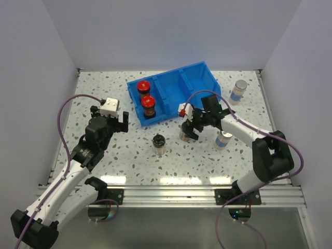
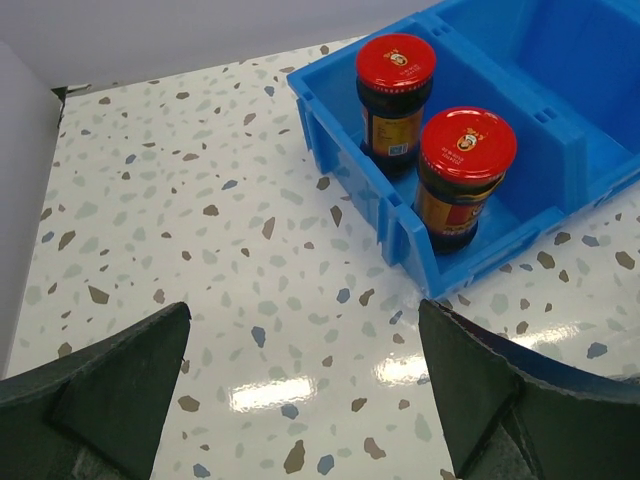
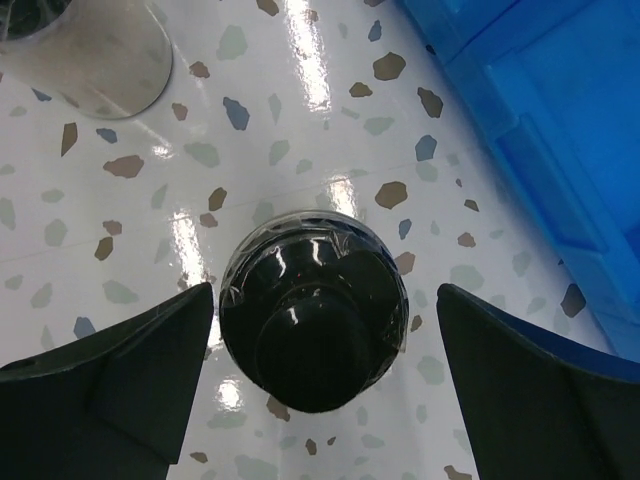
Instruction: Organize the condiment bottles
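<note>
Two red-capped jars (image 1: pixel 143 88) (image 1: pixel 148 105) with dark contents stand in the left compartment of the blue bin (image 1: pixel 199 72); they also show in the left wrist view (image 2: pixel 396 95) (image 2: pixel 462 175). One black-capped glass jar (image 1: pixel 158 143) stands alone on the table. The other black-capped jar (image 3: pixel 313 325) stands upright between the open fingers of my right gripper (image 3: pixel 322 300), which is low over it (image 1: pixel 189 127) without touching. Two silver-capped jars (image 1: pixel 239 91) (image 1: pixel 224 139) stand at the right. My left gripper (image 1: pixel 117 121) is open and empty, left of the bin.
The bin's middle and right compartments hold nothing. Its left wall is to the right of my left gripper (image 2: pixel 305 400). The bin's edge (image 3: pixel 560 130) lies beyond my right gripper. The lone black-capped jar's glass (image 3: pixel 85 45) shows at upper left.
</note>
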### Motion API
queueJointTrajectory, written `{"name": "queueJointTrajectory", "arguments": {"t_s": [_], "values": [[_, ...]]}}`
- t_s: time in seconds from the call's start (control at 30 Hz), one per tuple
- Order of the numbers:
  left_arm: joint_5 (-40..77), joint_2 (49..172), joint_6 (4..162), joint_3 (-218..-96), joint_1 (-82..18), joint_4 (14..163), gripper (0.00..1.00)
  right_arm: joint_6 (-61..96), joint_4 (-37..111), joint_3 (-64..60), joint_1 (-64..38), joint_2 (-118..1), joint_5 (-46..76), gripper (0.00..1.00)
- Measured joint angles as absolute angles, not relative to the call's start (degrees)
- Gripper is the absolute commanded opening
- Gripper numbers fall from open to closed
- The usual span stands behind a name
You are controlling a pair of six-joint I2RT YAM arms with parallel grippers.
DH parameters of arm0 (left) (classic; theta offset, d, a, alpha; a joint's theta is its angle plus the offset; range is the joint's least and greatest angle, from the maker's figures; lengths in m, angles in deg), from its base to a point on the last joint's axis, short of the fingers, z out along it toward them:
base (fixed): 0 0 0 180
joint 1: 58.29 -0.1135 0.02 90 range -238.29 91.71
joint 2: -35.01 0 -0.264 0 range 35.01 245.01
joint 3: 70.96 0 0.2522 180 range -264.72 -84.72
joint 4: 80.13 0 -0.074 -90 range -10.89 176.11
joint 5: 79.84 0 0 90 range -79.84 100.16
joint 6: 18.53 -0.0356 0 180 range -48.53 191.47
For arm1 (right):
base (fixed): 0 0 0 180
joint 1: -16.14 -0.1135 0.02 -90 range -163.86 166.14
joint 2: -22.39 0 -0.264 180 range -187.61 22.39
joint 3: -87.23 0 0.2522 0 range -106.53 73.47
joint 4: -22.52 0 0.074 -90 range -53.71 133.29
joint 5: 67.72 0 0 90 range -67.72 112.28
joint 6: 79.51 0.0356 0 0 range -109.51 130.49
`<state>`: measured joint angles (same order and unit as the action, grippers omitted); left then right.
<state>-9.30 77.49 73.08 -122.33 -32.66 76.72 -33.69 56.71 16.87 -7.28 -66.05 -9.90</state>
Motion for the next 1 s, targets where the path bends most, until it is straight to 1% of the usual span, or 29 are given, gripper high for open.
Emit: {"name": "queueJointTrajectory", "arguments": {"t_s": [0.03, 0.13, 0.17, 0.2, 0.23, 0.27, 0.3, 0.37, 0.4, 0.43, 0.47, 0.53, 0.67, 0.8, 1.0], "values": [[-9.5, 77.5, 73.1, -122.3, -32.7, 76.7, 1.00, -33.2, 56.4, 16.4, -7.5, -66.7, -9.7, 0.94], [-9.7, 77.5, 73.1, -122.3, -32.7, 76.7, 1.00, -32.1, 56.0, 15.6, -8.1, -68.0, -8.9, 0.84], [-9.8, 77.5, 73.1, -122.3, -32.7, 76.7, 1.00, -31.9, 56.0, 15.4, -8.2, -68.2, -8.7, 0.69], [-9.8, 77.5, 73.1, -122.3, -32.7, 76.7, 1.00, -31.8, 56.1, 15.1, -8.3, -68.3, -8.7, 0.59], [-9.8, 77.5, 73.1, -122.3, -32.7, 76.7, 1.00, -31.7, 56.4, 14.8, -8.5, -68.5, -8.5, 0.46], [-9.9, 77.5, 73.0, -122.3, -32.7, 76.7, 1.00, -31.5, 56.8, 14.2, -8.6, -68.8, -8.2, 0.26], [-10.0, 77.5, 72.8, -122.3, -32.7, 76.7, 1.00, -31.3, 57.3, 13.6, -8.6, -69.1, -8.2, 0.19], [-10.1, 77.5, 72.7, -122.3, -32.7, 76.7, 1.00, -31.2, 59.2, 12.1, -8.6, -69.7, -8.2, 0.12], [-10.1, 77.5, 72.7, -122.3, -32.7, 76.7, 1.00, -31.2, 60.7, 10.9, -8.6, -69.9, -8.2, 0.03], [-10.1, 77.5, 72.7, -122.3, -32.7, 76.7, 1.00, -31.2, 63.2, 9.2, -8.6, -70.2, -8.3, 0.01], [-10.1, 77.5, 72.7, -122.3, -32.7, 76.7, 1.00, -31.1, 65.4, 7.2, -8.6, -70.5, -8.3, 0.00], [-10.1, 77.4, 72.7, -122.3, -32.7, 76.7, 1.00, -30.7, 70.2, 1.4, -8.6, -71.2, -8.4, 0.00], [-10.2, 77.4, 72.7, -122.3, -32.7, 76.7, 1.00, -28.2, 74.1, -9.3, -8.6, -71.6, -8.6, 0.00], [-10.3, 77.2, 72.7, -122.3, -32.7, 76.7, 1.00, -22.9, 74.1, -18.4, -8.6, -72.9, -6.8, 0.00], [-10.3, 77.1, 72.7, -122.3, -32.7, 76.7, 1.00, -11.5, 66.9, -26.2, -8.8, -80.9, 2.9, 0.00]]}}
